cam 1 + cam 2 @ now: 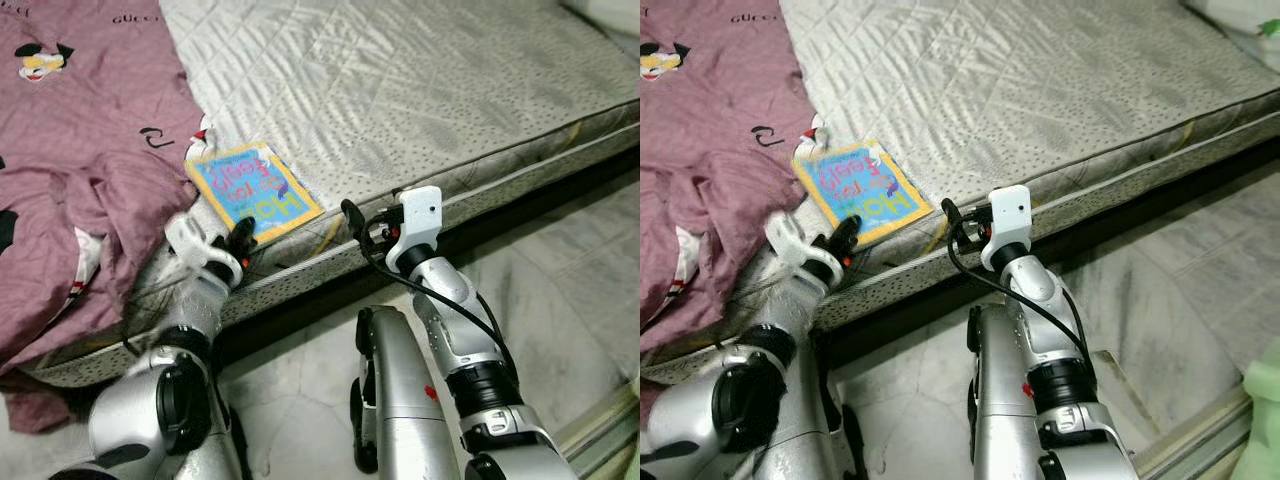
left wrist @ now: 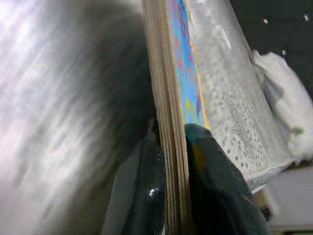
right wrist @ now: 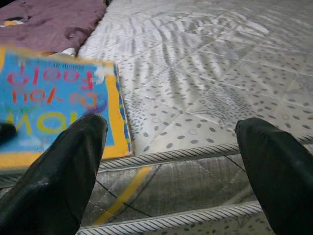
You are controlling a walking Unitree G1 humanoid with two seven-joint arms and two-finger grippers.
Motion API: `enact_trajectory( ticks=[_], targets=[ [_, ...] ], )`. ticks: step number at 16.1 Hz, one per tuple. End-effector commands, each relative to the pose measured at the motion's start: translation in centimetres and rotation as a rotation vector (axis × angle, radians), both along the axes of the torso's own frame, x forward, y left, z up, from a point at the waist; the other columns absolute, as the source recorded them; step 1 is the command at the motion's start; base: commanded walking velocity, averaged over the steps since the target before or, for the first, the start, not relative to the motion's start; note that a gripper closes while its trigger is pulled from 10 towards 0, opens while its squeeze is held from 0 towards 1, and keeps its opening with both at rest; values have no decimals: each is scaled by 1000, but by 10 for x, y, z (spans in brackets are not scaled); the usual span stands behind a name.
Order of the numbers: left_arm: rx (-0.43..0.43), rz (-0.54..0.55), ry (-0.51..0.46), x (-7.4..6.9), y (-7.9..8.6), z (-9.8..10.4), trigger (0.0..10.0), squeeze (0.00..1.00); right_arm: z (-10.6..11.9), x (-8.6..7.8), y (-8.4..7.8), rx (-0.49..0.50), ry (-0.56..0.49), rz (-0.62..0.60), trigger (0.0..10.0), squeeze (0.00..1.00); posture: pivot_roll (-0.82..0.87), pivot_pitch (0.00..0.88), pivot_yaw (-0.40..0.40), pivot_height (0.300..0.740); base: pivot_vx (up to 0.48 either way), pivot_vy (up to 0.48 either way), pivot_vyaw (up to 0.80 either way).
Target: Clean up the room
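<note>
A blue and yellow board book (image 1: 252,192) is held at a tilt over the front edge of the grey quilted mattress (image 1: 400,80). My left gripper (image 1: 240,238) is shut on the book's near corner; the left wrist view shows the page stack (image 2: 171,147) pinched between both black fingers (image 2: 215,196). My right gripper (image 1: 358,222) hovers open just off the mattress edge, right of the book. In the right wrist view its two fingers (image 3: 58,176) stand wide apart with nothing between them, facing the book (image 3: 54,107) and the mattress side.
A maroon printed sheet (image 1: 80,150) covers the mattress's left part and hangs over its edge. Marble floor (image 1: 560,300) runs along the bed's front. A white pillow (image 1: 1240,15) lies at the far right corner of the mattress.
</note>
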State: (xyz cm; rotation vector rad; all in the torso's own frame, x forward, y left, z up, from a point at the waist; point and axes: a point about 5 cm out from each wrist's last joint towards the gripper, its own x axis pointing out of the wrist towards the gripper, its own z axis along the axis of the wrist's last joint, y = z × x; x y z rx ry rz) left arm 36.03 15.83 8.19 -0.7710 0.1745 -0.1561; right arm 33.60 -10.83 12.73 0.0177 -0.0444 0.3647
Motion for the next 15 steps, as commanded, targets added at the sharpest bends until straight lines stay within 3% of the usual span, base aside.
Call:
enact_trajectory(
  ticks=[1,4,5,6,7,8,11,13,14,15],
  targets=[
    [131,51,-26,4,17,11,0,0,1,3,2,21,-2,-4,10000,0,-124,100,1,484,0,0,0],
    [335,82,-153,11,30,41,0,0,-1,8,12,41,13,-11,10000,0,-84,67,15,484,0,0,0],
    [435,85,-208,5,28,48,0,0,-3,9,13,49,22,-25,10000,0,-65,49,21,484,0,0,0],
    [548,106,-272,-11,24,54,0,0,-4,11,13,61,30,-40,10000,0,-55,36,25,484,0,0,0],
    [614,158,-285,-28,25,54,0,0,-4,12,13,66,32,-45,10000,0,-49,30,26,484,0,0,0],
    [635,181,-284,-33,27,53,0,0,-5,12,13,68,34,-47,10000,0,-43,24,27,484,0,0,0],
    [794,359,-186,-86,44,38,0,0,-8,14,16,93,60,-61,10000,0,-19,7,8,484,0,0,0],
    [840,392,-129,-100,52,31,0,0,-3,14,23,119,56,-20,10000,0,-13,15,1,484,0,0,0],
    [862,404,-125,-102,53,31,3216,0,-2,13,25,141,51,-1,10000,0,-10,19,1,484,0,0,0],
    [930,446,-142,-106,55,36,10000,0,3,12,26,221,39,20,10000,0,1,41,2,484,0,0,0]
  ],
)
